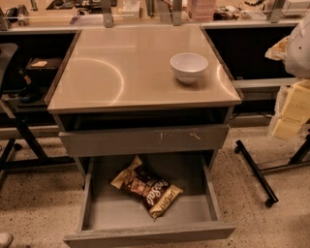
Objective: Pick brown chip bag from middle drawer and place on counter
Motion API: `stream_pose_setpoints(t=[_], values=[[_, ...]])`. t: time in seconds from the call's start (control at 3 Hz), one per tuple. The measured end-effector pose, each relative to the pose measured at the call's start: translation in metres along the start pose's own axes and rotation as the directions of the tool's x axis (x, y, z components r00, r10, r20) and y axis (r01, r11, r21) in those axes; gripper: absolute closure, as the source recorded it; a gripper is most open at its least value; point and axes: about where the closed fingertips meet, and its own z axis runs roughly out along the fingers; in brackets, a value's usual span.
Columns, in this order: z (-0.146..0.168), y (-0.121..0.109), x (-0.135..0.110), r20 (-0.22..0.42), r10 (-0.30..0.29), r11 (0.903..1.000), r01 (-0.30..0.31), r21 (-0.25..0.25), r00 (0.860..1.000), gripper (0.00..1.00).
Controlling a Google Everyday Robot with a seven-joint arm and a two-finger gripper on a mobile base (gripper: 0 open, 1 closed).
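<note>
The brown chip bag (147,186) lies flat and slanted on the floor of the middle drawer (104,208), which is pulled wide open below the counter (126,68). The bag is dark brown with tan ends and pale lettering. My gripper (292,114) hangs at the far right edge of the view, beside the cabinet and well apart from the bag, under the white arm (300,46). It holds nothing that I can see.
A white bowl (189,67) stands on the counter's right half. A shut grey drawer front with orange scratch marks (145,139) sits above the open drawer. A black wheeled stand leg (255,172) lies on the floor to the right. A cluttered bench (145,12) runs behind.
</note>
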Motion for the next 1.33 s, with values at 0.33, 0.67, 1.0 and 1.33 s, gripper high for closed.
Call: stream_pose_setpoints(t=[0.33, 0.67, 1.0, 1.33], values=[[0.000, 0.000, 0.000, 0.000, 0.000, 1.0000, 0.000, 0.000, 1.000, 0.00], [0.004, 0.007, 0.000, -0.016, -0.011, 0.9999, 0.011, -0.001, 1.000, 0.00], [0.031, 0.035, -0.008, -0.011, 0.003, 0.9997, -0.003, -0.026, 1.000, 0.00], [0.102, 0.075, -0.017, -0.053, 0.045, 0.9908, -0.051, -0.125, 0.998, 0.00]])
